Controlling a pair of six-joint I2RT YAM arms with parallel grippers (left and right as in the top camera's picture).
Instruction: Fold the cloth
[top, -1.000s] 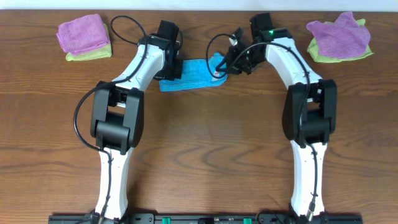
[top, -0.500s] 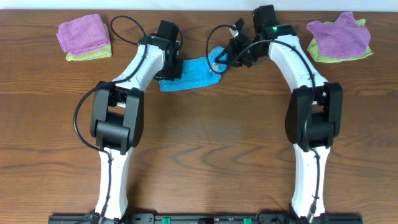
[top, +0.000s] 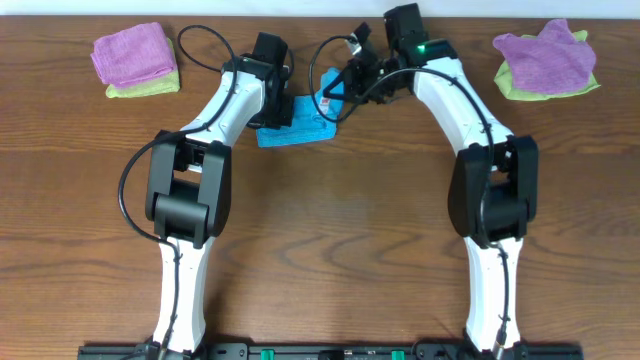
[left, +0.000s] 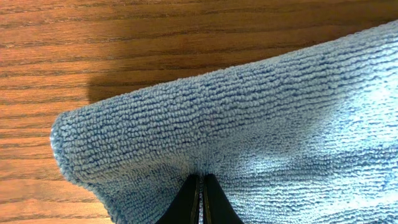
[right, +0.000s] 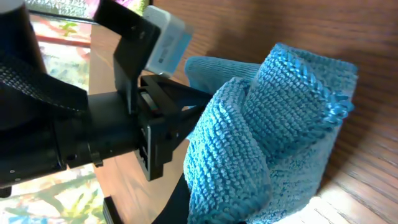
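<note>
The sky-blue cloth lies at the back middle of the wooden table, with its right end lifted off the wood. My left gripper stands at the cloth's left end. In the left wrist view its jaws are shut together, pinching the puckered cloth. My right gripper hangs just above and to the right, shut on the raised end. In the right wrist view the bunched cloth covers most of the right gripper, and the left arm's black wrist is close in front.
A folded purple cloth lies on a lime-green one at the back left. Another purple cloth sits crumpled on a lime-green one at the back right. Both arms crowd the back middle.
My right gripper has moved left and slightly back with the cloth's right end, bringing it up over the rest of the cloth. The left gripper has stayed put.
</note>
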